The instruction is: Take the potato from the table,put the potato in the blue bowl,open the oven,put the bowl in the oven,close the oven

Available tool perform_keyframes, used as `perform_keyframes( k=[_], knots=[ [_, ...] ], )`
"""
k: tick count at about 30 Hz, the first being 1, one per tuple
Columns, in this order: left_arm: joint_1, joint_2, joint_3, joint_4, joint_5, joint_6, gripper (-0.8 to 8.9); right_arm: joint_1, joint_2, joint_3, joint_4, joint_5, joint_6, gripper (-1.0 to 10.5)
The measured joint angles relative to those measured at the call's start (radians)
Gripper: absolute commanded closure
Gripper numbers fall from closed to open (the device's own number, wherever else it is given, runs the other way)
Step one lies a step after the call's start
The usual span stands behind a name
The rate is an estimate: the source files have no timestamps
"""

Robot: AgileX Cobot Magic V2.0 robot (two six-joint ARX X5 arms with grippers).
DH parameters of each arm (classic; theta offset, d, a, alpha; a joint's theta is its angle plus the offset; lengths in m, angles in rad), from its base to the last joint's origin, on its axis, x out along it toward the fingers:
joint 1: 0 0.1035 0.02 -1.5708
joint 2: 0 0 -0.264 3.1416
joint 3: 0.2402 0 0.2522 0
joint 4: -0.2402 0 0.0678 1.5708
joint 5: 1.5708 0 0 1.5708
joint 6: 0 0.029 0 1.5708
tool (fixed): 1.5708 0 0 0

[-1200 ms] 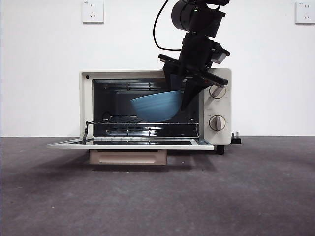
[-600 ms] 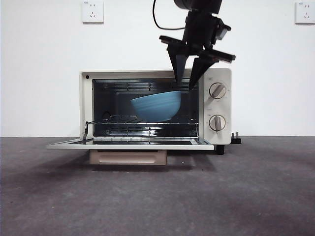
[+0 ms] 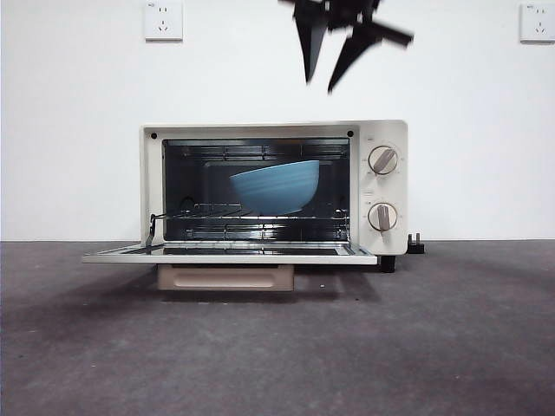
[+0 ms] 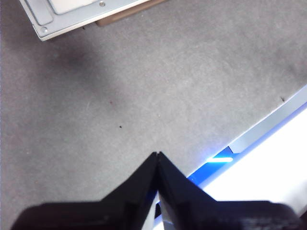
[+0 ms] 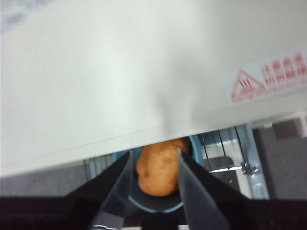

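Note:
The cream-white oven (image 3: 381,186) stands on the table (image 3: 277,347) with its door (image 3: 230,255) folded down flat. The blue bowl (image 3: 276,186) rests tilted on the wire rack inside. Looking down past the oven's top (image 5: 120,72) in the right wrist view, I see the orange-brown potato (image 5: 157,172) lying in the blue bowl (image 5: 153,205). My right gripper (image 3: 331,62) hangs open above the oven, clear of it, with nothing between its fingers. My left gripper (image 4: 157,155) is shut and empty over bare table, near a corner of the oven door (image 4: 45,21).
A beige bar handle (image 3: 225,277) hangs under the open door's front edge. Two round knobs (image 3: 382,160) sit on the oven's right panel. A plug (image 3: 416,243) lies behind the oven's right side. Wall sockets (image 3: 163,19) are on the white wall. The table's light edge (image 4: 268,120) shows near my left gripper.
My right gripper let go of the bowl's rim and rose straight up, from inside the oven opening to well above the oven. The bowl stayed on the rack.

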State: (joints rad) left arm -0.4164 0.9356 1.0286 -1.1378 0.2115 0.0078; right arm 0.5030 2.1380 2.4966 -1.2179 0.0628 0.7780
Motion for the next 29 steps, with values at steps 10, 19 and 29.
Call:
perform_keyframes(
  k=[10, 19, 29],
  knots=[
    [0.0, 0.028, 0.0, 0.033, 0.0, 0.0, 8.18, 0.069, -0.033, 0.191, -0.137, 0.208, -0.405, 7.9],
    [0.0, 0.047, 0.0, 0.023, -0.001, 0.0, 8.19, 0.094, -0.187, 0.063, -0.137, 0.286, -0.603, 9.4],
    [0.071, 0.051, 0.0, 0.072, -0.022, 0.027, 8.21, 0.043, -0.655, -0.562, -0.066, 0.475, -0.716, 9.6]
  ],
)
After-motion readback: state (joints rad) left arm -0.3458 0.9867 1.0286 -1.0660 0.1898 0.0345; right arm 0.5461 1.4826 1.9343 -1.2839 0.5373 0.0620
